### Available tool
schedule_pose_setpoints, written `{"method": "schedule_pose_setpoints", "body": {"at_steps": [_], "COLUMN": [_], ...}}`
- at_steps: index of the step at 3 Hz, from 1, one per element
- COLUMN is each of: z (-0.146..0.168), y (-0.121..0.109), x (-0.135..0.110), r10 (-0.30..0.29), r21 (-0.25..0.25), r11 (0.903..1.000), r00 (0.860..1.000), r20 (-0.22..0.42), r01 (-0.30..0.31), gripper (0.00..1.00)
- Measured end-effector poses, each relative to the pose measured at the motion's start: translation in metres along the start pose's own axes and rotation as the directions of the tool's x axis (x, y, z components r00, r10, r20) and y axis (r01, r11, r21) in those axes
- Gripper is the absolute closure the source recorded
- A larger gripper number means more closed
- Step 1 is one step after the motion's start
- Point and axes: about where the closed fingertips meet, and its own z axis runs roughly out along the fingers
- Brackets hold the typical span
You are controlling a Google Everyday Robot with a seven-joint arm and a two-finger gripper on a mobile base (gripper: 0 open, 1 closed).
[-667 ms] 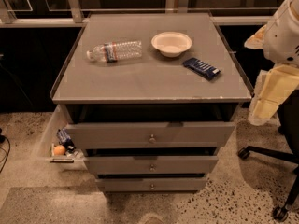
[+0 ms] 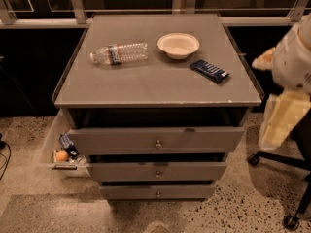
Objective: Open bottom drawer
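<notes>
The bottom drawer (image 2: 158, 192) is the lowest and narrowest of three grey fronts on the cabinet, with a small round metal knob (image 2: 158, 194) at its centre. Its front stands a little behind the middle drawer front (image 2: 158, 171), and its inside is hidden. My arm hangs at the right edge of the view, off to the right of the cabinet. My gripper (image 2: 279, 123) is the pale yellowish end of it, higher than the top drawer (image 2: 158, 140) and well apart from all the knobs.
On the cabinet top (image 2: 146, 86) lie a plastic water bottle (image 2: 119, 53), a white bowl (image 2: 178, 45) and a dark blue snack packet (image 2: 209, 71). A clear bin (image 2: 63, 152) with snacks and an orange stands left of the cabinet. Office chair legs (image 2: 277, 159) stand at the right.
My arm at the right edge has shifted slightly downward. The drawers and the things on top have not moved.
</notes>
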Motion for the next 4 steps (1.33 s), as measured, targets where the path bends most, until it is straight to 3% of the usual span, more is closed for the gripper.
{"method": "schedule_pose_setpoints", "body": {"at_steps": [1,2,3,4], "z": [0.052,0.107,0.17,0.175], "y": [0.04,0.079,0.106,0.098], "x": [0.024,0.047,0.064,0.063], "r10": [-0.002,-0.022,-0.087,-0.102], "r21": [-0.071,-0.104,-0.108,-0.061], "r11": [0.9975,0.9942,0.9895,0.9923], "r00": [1.0,0.998,0.992,0.991], "r20": [0.019,0.051,0.088,0.09], "r01": [0.004,0.028,0.096,0.108], "gripper": [0.0,0.0,0.0,0.0]}}
